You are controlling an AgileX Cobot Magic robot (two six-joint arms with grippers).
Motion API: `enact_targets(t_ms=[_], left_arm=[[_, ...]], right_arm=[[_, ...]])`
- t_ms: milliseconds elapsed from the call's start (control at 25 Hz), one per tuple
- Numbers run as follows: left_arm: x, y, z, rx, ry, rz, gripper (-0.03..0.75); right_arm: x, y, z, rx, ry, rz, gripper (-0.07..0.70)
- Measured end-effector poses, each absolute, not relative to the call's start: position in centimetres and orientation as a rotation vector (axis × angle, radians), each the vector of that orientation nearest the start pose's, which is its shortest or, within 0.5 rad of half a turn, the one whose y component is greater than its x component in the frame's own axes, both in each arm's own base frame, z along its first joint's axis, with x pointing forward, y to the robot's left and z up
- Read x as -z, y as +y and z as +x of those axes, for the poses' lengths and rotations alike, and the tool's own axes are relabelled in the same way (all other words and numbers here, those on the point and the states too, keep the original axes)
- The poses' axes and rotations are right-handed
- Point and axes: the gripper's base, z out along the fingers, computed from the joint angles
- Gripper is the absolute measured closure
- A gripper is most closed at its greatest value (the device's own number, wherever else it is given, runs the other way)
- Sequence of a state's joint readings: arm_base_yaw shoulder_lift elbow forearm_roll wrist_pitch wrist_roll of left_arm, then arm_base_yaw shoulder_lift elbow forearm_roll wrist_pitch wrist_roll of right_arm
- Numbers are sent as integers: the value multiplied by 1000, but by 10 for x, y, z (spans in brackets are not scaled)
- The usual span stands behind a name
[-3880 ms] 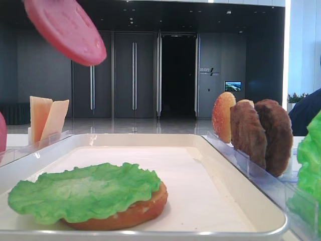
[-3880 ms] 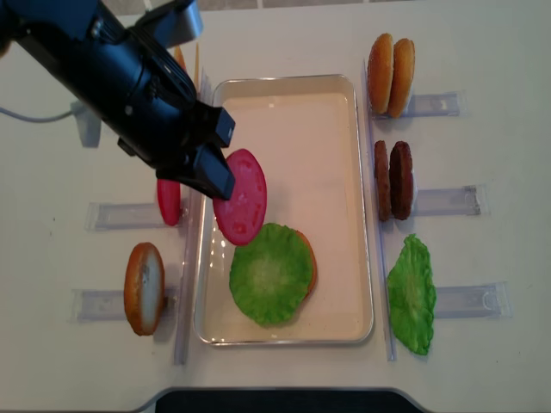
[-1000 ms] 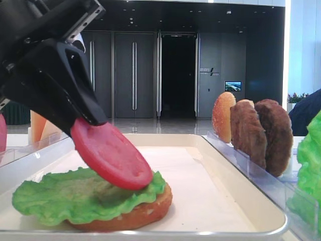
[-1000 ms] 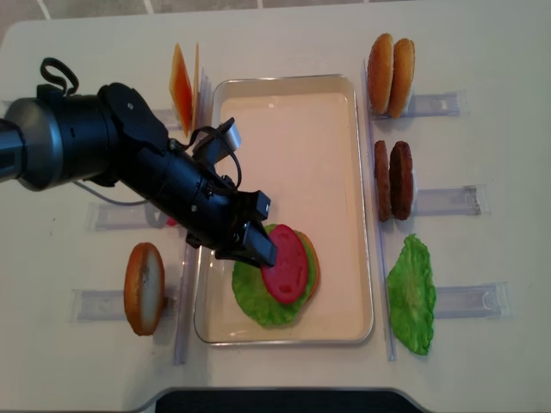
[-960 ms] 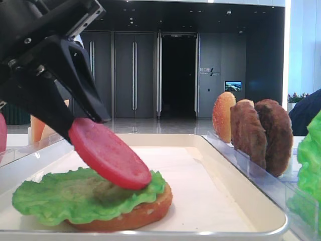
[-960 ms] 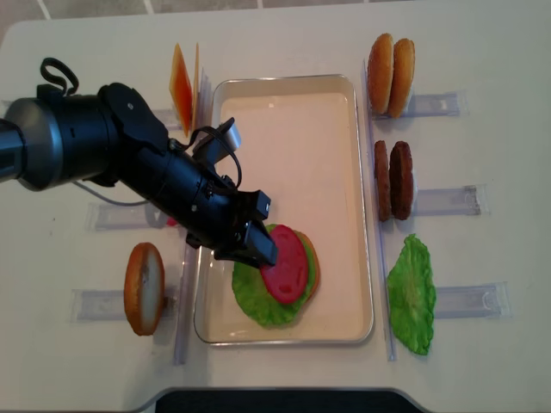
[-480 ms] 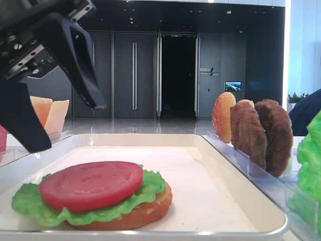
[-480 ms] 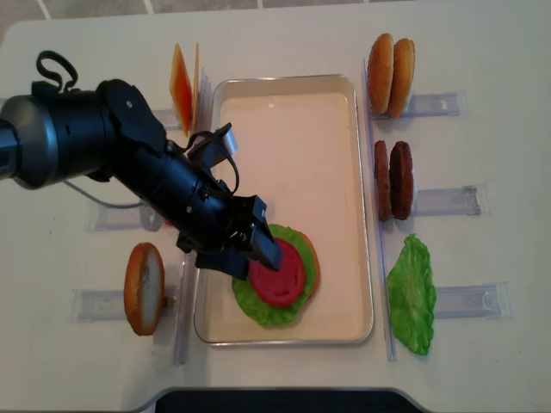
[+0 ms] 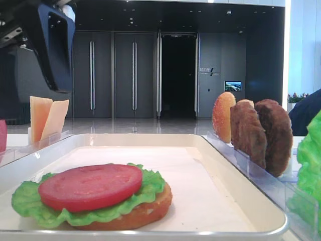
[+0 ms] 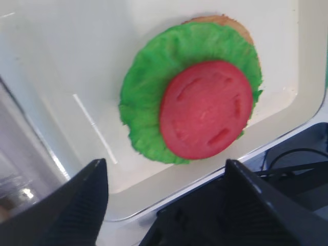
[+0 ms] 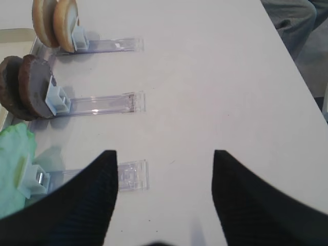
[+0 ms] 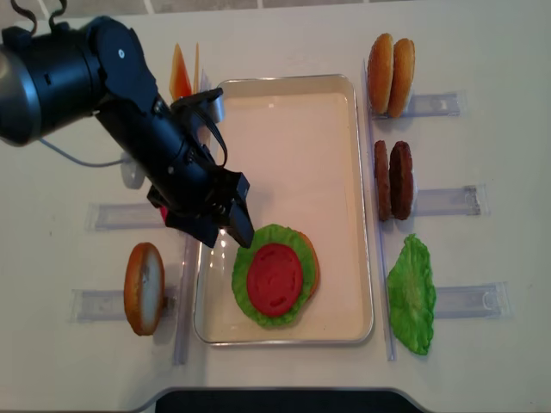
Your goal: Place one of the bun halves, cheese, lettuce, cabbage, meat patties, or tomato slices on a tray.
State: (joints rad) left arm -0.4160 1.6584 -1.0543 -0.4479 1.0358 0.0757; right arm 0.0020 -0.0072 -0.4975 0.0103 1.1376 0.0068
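Note:
A red tomato slice (image 12: 275,277) lies flat on the green lettuce (image 12: 250,297), which covers a bun half (image 9: 135,213) in the near part of the white tray (image 12: 284,80). My left gripper (image 12: 225,234) hangs open and empty above the tray's left rim, up and left of the stack. In the left wrist view the tomato slice (image 10: 206,108) and lettuce (image 10: 146,102) sit beyond my left gripper (image 10: 164,164). One dark finger (image 9: 52,50) shows high at the left of the low view. My right gripper (image 11: 164,154) is open over bare table.
Clear racks flank the tray: cheese (image 12: 181,73) and a bun half (image 12: 144,288) on the left, two bun halves (image 12: 390,75), two meat patties (image 12: 393,179) and a lettuce leaf (image 12: 411,292) on the right. A red slice (image 9: 2,135) peeks in at the left.
My left gripper opened and let the tomato slice drop flat onto the lettuce. It then rose and drew back up and left, away from the stack.

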Motion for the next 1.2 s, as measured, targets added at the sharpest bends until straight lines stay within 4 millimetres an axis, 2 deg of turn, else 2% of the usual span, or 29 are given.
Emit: enact_targets(t_ms=[160, 280, 360, 560, 680, 800, 920, 1200], left_arm=[[-232, -143, 267, 392, 3148, 468, 185], [-248, -138, 277, 228, 3103, 463, 185], [-257, -138, 279, 182, 3070, 451, 185], [-262, -137, 280, 136, 3055, 458, 185], [-262, -129, 283, 57, 3042, 463, 185], [-265, -107, 294, 38, 3038, 389, 185], [-266, -75, 304, 20, 3040, 287, 185], [-267, -12, 314, -65, 3049, 70, 185]], right_arm=[[-270, 1, -9, -18, 2116, 4, 213], [-270, 1, -9, -18, 2116, 4, 213], [-270, 1, -9, -18, 2116, 4, 213], [-270, 1, -9, -18, 2116, 4, 213], [-270, 1, -9, -18, 2116, 4, 213], [-270, 1, -9, -18, 2116, 4, 213], [-270, 1, -9, -18, 2116, 4, 213], [-270, 1, -9, -18, 2116, 4, 213]])
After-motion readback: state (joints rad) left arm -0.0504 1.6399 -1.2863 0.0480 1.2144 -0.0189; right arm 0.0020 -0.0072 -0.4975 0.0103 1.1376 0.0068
